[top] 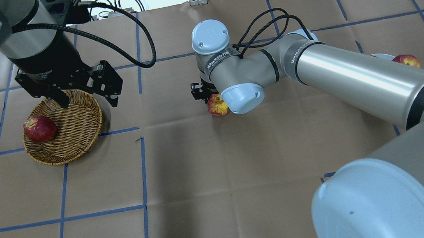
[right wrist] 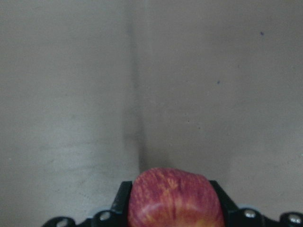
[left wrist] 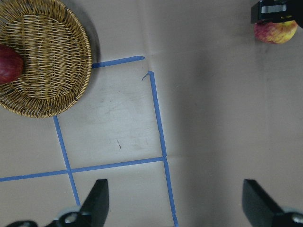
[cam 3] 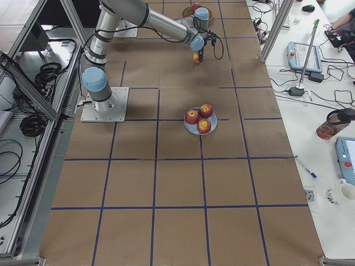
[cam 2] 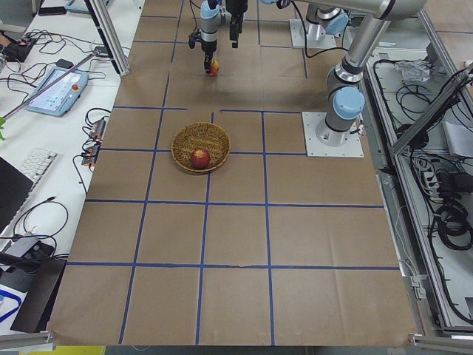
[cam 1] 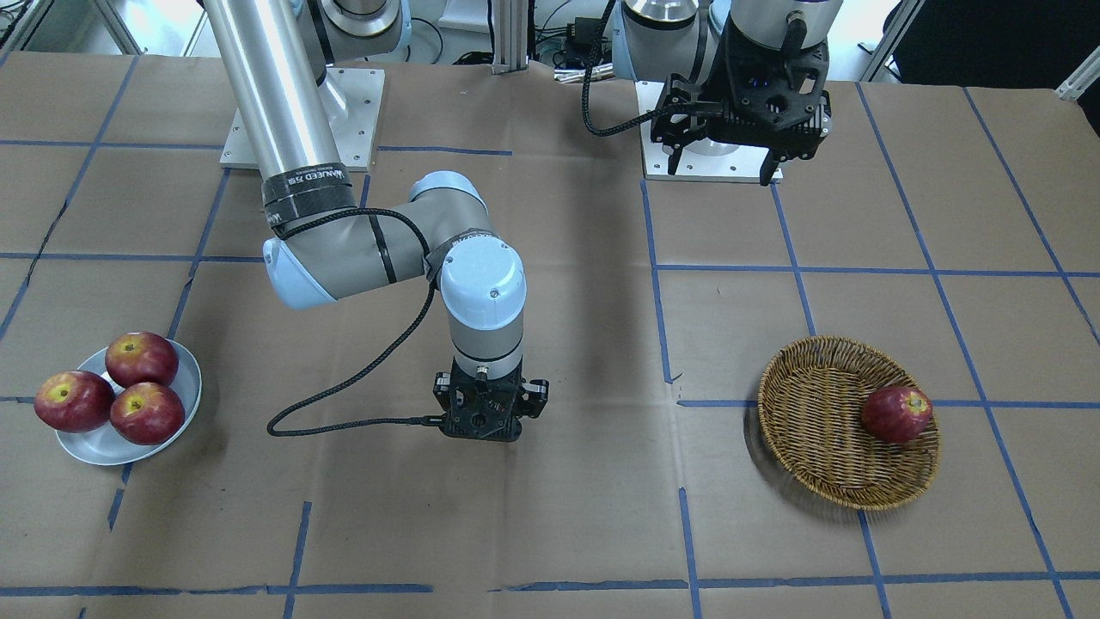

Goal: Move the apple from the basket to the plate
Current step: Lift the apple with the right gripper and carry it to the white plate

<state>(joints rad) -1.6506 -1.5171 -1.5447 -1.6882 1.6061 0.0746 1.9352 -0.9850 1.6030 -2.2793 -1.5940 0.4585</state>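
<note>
The apple (top: 217, 105), pinkish-red and streaky with a yellow patch, sits between the fingers of my right gripper (top: 205, 95) low over the middle of the table. It also shows in the right wrist view (right wrist: 175, 196) and the left wrist view (left wrist: 275, 32). I cannot tell whether it touches the table. The wicker basket (cam 1: 816, 430) (top: 73, 132) holds one dark red apple (cam 1: 896, 413). My left gripper (top: 89, 101) (cam 1: 718, 169) is open and empty, raised well away from the basket. The plate (cam 1: 103, 443) lies at the robot's right end of the table.
Three red apples (cam 1: 142, 358) crowd the plate, and one (cam 1: 73, 401) overhangs its rim. Brown paper with blue tape lines covers the table. The right arm's elbow (cam 1: 301, 275) and a looping cable (cam 1: 344, 387) hang between the gripper and the plate.
</note>
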